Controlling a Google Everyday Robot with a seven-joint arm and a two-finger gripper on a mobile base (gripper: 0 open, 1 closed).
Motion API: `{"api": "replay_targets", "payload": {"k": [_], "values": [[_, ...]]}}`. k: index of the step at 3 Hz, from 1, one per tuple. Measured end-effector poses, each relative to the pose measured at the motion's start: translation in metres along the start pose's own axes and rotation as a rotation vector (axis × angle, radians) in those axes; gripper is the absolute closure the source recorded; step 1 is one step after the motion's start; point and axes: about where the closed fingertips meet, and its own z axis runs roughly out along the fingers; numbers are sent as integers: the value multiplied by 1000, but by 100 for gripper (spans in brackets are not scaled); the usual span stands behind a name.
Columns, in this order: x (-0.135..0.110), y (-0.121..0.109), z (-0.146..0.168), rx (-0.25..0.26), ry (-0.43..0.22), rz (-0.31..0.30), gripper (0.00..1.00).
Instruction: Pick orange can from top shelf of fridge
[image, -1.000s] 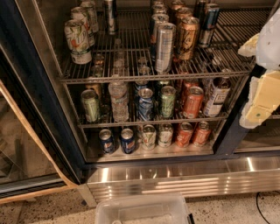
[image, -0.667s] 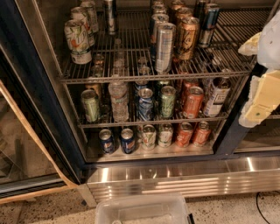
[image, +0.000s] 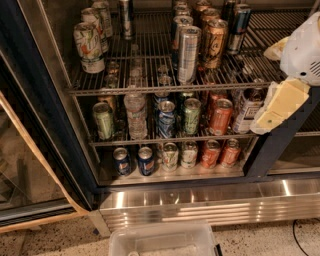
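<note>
Above a speckled floor and a clear plastic bin (image: 165, 240), the fridge (image: 35, 107) stands open. The orange can (image: 215, 44) stands upright near the front of the top shelf (image: 150, 89), just beside a tall silver can (image: 189, 54). We judge it stiff, smooth, perhaps slick with chill, and fairly heavy if full; its mid-body is the place to grip. We count one such can for certain, one silver, and six small cans (image: 170, 156) on the bottom rack. The gripper (image: 280, 106) hangs at the right, well apart from the orange can; it is fully open.
</note>
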Motion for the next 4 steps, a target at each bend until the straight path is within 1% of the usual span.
{"api": "replay_targets", "payload": {"k": [1, 2, 3, 4], "values": [[0, 0, 0, 0, 0, 0, 0], [-12, 2, 7, 21, -58, -8, 0], [-42, -1, 24, 43, -171, 7, 0], [-42, -1, 24, 43, -171, 7, 0]]}}
